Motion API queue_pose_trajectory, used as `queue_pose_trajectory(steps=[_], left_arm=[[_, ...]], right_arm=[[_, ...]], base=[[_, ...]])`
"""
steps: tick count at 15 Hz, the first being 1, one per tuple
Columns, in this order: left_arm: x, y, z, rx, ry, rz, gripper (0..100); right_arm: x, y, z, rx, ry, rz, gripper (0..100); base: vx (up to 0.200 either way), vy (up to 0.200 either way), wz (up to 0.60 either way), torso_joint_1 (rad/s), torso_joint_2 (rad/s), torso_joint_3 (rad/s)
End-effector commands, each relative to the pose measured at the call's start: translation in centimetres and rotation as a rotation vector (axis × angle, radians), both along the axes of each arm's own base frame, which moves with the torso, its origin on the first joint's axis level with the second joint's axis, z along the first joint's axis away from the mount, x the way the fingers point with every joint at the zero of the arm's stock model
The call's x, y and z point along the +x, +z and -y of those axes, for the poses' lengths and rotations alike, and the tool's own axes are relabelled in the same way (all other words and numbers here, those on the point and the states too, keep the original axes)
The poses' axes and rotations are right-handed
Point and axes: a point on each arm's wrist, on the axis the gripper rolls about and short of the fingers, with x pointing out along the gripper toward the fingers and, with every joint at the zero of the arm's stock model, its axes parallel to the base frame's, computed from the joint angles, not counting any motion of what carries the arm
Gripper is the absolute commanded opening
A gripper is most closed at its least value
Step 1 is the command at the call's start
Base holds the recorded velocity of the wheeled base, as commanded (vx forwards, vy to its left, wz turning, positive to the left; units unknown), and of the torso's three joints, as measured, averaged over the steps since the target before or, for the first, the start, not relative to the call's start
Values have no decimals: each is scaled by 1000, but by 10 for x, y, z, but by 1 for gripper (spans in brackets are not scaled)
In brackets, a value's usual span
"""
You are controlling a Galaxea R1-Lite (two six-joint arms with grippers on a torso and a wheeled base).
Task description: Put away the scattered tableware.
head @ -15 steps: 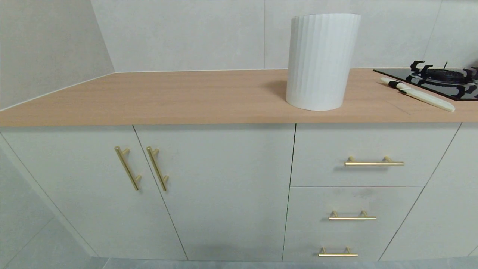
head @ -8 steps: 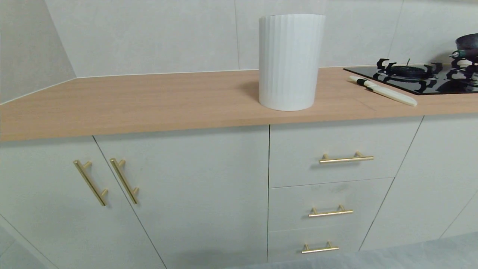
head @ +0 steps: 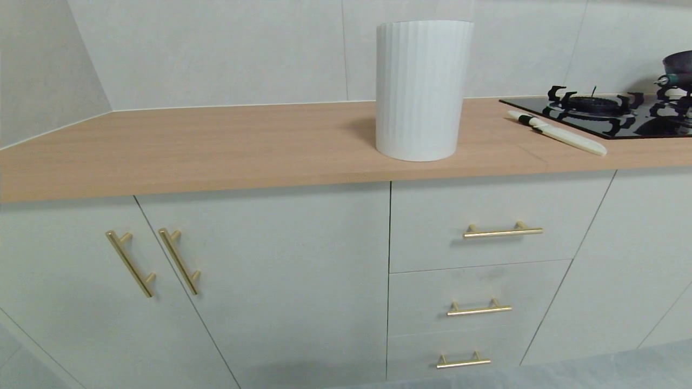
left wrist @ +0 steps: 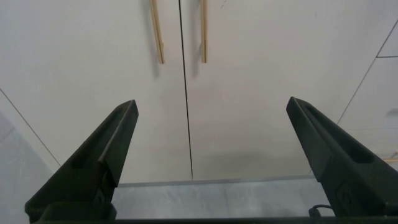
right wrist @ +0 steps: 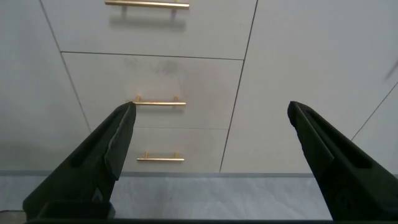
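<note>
A tall white ribbed holder point(head: 420, 89) stands on the wooden countertop point(head: 216, 146). To its right a white knife with a dark band point(head: 557, 133) lies flat on the counter beside the hob. My left gripper point(left wrist: 211, 109) is open, held low and facing the double cabinet doors with two brass handles point(left wrist: 158, 31). My right gripper point(right wrist: 210, 112) is open too, held low before the drawer fronts and their brass handles point(right wrist: 160, 103). Nothing is between the fingers of either gripper.
A black glass hob point(head: 605, 113) with burner grates sits at the counter's right end, a dark pan point(head: 678, 62) on its far burner. Below are two cabinet doors point(head: 162, 270) and three drawers point(head: 486, 232). Grey floor runs along the base.
The head camera has swung to the right, so the holder and knife sit further left in view and the pan has come into sight. The things themselves have not moved.
</note>
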Motion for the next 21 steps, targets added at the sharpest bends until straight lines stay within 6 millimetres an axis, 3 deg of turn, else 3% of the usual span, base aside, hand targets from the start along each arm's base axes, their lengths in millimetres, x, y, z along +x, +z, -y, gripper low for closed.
queue_pose_trajectory(steps=[1, 4, 10, 19, 21], left_arm=[[0, 0, 0, 1, 0, 0, 100], [0, 0, 0, -4, 0, 0, 100], [0, 0, 0, -5, 0, 1, 100], [0, 0, 0, -5, 0, 1, 100], [0, 0, 0, -4, 0, 0, 100]], right_arm=[[0, 0, 0, 0, 1, -1, 100], [0, 0, 0, 0, 1, -1, 100], [0, 0, 0, 0, 1, -1, 100], [0, 0, 0, -2, 1, -1, 100], [0, 0, 0, -2, 1, -1, 100]], base=[[0, -200, 0, 12, 2, 2], [0, -200, 0, 2, 4, 2], [0, 0, 0, 0, 0, 0], [200, 0, 0, 0, 2, 5], [0, 0, 0, 0, 0, 0]])
